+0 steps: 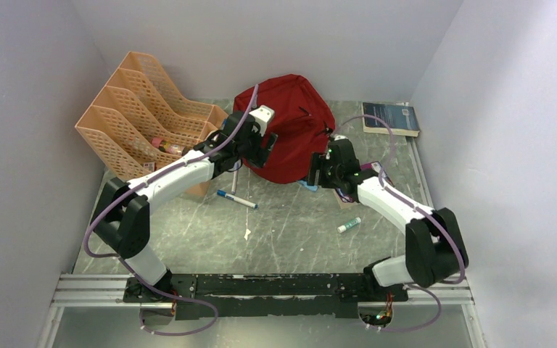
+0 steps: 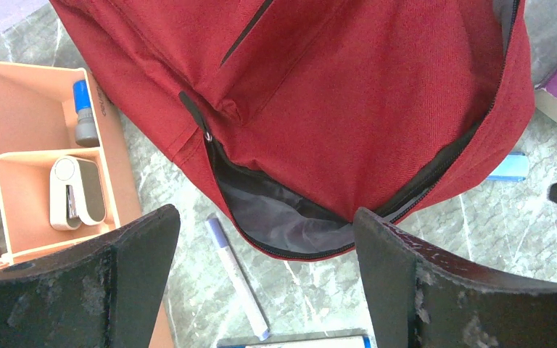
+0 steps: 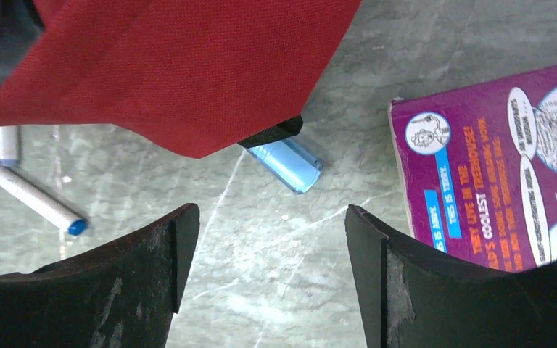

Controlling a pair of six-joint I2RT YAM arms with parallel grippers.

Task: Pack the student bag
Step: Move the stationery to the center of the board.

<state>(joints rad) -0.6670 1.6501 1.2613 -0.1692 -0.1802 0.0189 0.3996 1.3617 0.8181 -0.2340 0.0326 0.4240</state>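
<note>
Student bag [image 2: 377, 94]: soft, limp cloth.
Likely sags when lifted; pinch the unzipped edge [image 2: 290, 254]. Left hand [image 2: 265, 214] wide, empty; right hand [image 3: 270, 210] parted, empty.

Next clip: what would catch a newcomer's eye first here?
The dark-red student bag lies slumped at the far middle of the table, its zipper mouth gaping to show grey lining. At its near edge hang the left gripper and right gripper, both open and empty. An orange file rack stands far left.
</note>
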